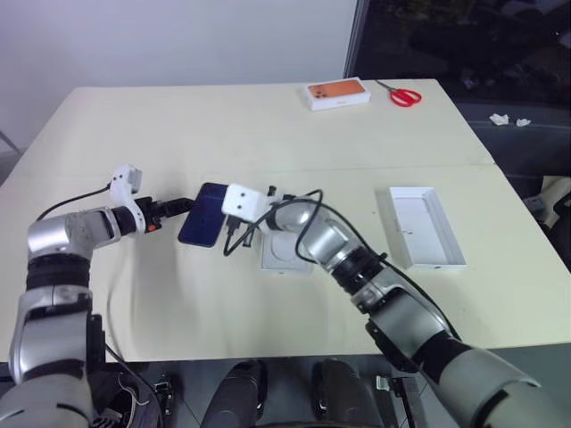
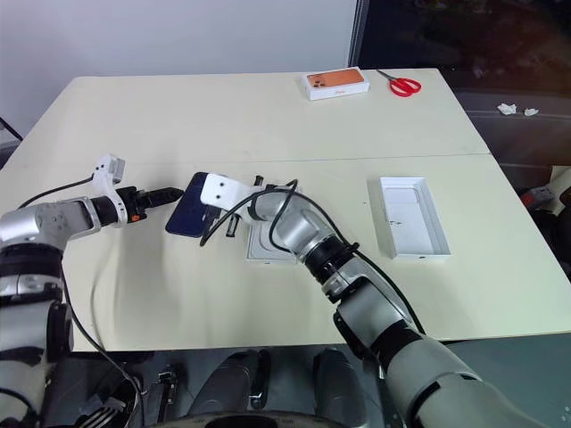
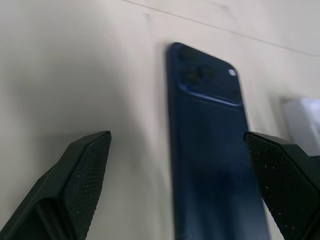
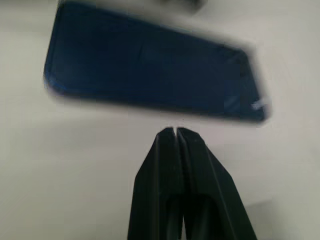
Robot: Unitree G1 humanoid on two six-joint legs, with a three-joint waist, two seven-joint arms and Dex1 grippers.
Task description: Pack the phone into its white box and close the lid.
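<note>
The dark blue phone [image 1: 203, 214] lies flat on the cream table, camera side up. My left gripper [image 1: 185, 205] is open at the phone's left end. In the left wrist view its two fingers [image 3: 82, 175] stand wide apart with the phone [image 3: 210, 150] ahead between them. My right gripper [image 4: 175, 131] is shut on nothing, tips just short of the phone's long edge [image 4: 150, 80]. The white box [image 1: 284, 257] sits right of the phone, partly under my right forearm. The lid [image 1: 426, 227] lies farther right, plain white inside facing up.
An orange-topped box [image 1: 338, 94] and red scissors [image 1: 404, 95] lie at the table's far edge. Black cables loop around my right wrist [image 1: 308, 223]. A seam [image 1: 401, 167] crosses the table behind the phone.
</note>
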